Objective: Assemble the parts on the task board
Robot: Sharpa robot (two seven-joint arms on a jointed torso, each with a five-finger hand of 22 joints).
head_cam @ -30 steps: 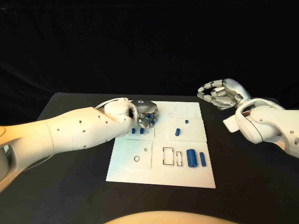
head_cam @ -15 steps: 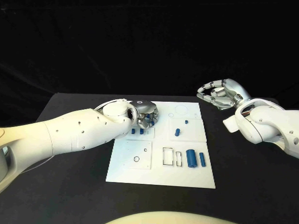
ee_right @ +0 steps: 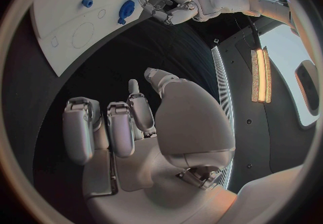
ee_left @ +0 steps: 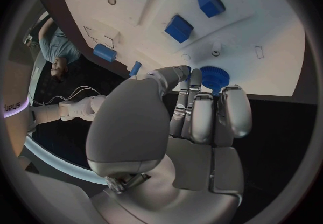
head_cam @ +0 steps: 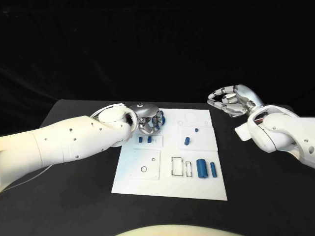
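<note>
One black table (head_cam: 72, 196), bearing a white task board (head_cam: 168, 184) at its middle. Two white arms, entering from opposite sides. Left hand (head_cam: 149, 121) over the board's far left corner, fingers (ee_left: 202, 113) curled together with their tips close against a blue gear (ee_left: 214, 77); whether actually gripping that gear, cannot tell. Right hand (head_cam: 232, 100) raised off the board beyond its far right corner, over the dark table, fingers (ee_right: 118, 127) loosely curled and apart, holding nothing. On the board's near right: two blue cylinders (head_cam: 202, 166) lying side by side, next to a dark-outlined rectangular slot (head_cam: 178, 165). At the board's middle left: two small blue blocks (head_cam: 144, 139) standing just beside each other, close to the left hand. At middle right: a small blue peg (head_cam: 187, 139), with a still smaller blue piece (head_cam: 196, 130) just beyond it. Near left: a small black ring (head_cam: 143, 168).
</note>
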